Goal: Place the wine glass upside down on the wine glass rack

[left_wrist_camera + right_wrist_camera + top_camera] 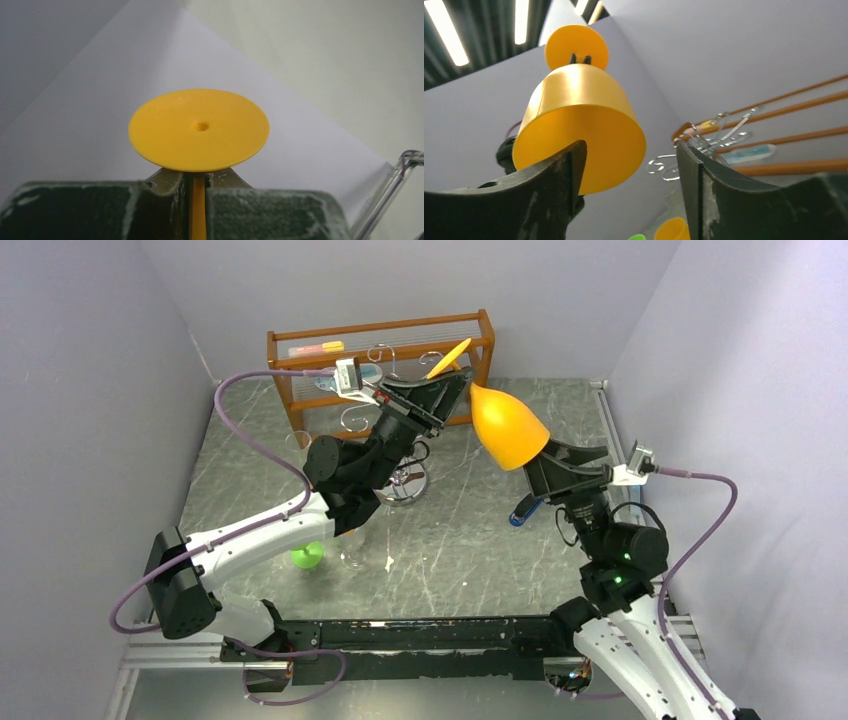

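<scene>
Over the table (500, 540), top view: left gripper (441, 392) is clamped on the stem of the glass (507, 427), which hangs in the air, tilted. The bowl sits just beside the right gripper (548, 462), jaws spread. Rack (408, 486) stands under the left arm. Left wrist: stem pinched between fingers (150, 210), foot above. Right wrist: fingers (551, 190) wide apart, gripping nothing; bowl rim by one, contact unclear.

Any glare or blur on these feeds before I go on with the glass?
Top external: evenly lit, wine glass clear. Left wrist: its foot sharp, left hand soft up close. Right wrist: ceiling lights glare top left, wine glass rack soft behind.
</scene>
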`<state>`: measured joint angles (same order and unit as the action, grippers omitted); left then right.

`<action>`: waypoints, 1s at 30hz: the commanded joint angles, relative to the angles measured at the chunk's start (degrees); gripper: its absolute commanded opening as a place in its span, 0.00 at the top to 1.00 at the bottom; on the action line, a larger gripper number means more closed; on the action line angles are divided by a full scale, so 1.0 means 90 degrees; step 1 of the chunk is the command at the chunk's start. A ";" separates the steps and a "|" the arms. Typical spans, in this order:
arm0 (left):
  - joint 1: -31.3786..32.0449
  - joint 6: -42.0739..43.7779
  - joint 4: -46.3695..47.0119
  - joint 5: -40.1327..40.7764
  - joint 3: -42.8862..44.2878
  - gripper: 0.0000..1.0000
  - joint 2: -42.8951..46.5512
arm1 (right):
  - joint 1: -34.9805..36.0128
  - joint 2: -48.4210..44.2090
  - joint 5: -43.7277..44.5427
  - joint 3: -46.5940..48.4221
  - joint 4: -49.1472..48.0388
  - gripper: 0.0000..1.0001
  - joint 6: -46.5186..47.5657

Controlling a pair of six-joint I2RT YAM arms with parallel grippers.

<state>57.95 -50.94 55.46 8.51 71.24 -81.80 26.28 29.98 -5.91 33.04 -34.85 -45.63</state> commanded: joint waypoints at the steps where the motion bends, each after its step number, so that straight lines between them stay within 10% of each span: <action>1: 0.0006 0.1172 0.0600 -0.0079 -0.0298 0.95 0.0394 | 0.0029 -0.0545 0.0559 0.0296 0.1743 0.28 0.0406; 10: 0.0007 0.3894 -0.0625 -0.1514 -0.0508 0.95 0.1128 | 0.0029 -0.1116 0.2434 0.1111 0.4705 0.24 -0.0052; 20: 0.0006 0.6055 -0.2457 -0.3432 -0.0120 0.95 0.1105 | 0.0030 0.0216 -0.0397 0.3136 0.4541 0.13 0.0424; 30: 0.0006 0.6808 -0.3042 -0.3850 0.0076 0.95 0.0796 | 0.0029 0.1388 -0.1489 0.4068 0.5407 0.22 -0.0189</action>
<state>57.93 5.02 30.09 -22.57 69.71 -73.21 26.33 39.83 -13.19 67.57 8.27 -45.19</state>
